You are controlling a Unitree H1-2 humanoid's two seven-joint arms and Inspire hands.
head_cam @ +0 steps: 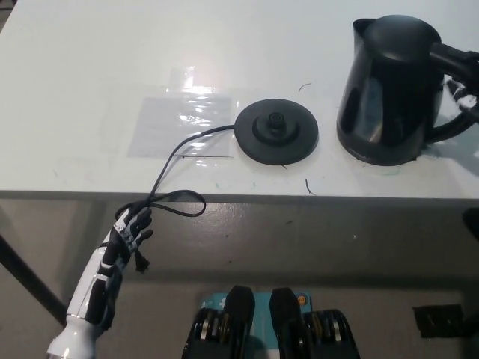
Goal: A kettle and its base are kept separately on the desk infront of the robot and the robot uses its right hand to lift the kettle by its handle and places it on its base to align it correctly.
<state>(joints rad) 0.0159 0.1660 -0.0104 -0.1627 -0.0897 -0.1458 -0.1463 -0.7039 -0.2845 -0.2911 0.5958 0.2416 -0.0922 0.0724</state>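
Observation:
The black kettle (385,90) stands upright on the white desk (90,67) at the far right, spout to the back left and handle (454,58) toward the picture's right edge. Its round black base (276,132) lies on the desk about a hand's width to the kettle's left, with nothing on it. Only a small part of my black right hand (465,97) shows at the right edge, at the handle; its hold is hidden. My white left hand (126,238) hangs below the desk's front edge at lower left, fingers apart and holding nothing.
The base's black cord (174,161) runs left across the desk and loops over the front edge next to my left hand. A clear plastic sheet (179,123) lies flat on the desk left of the base. Floor shows below the desk.

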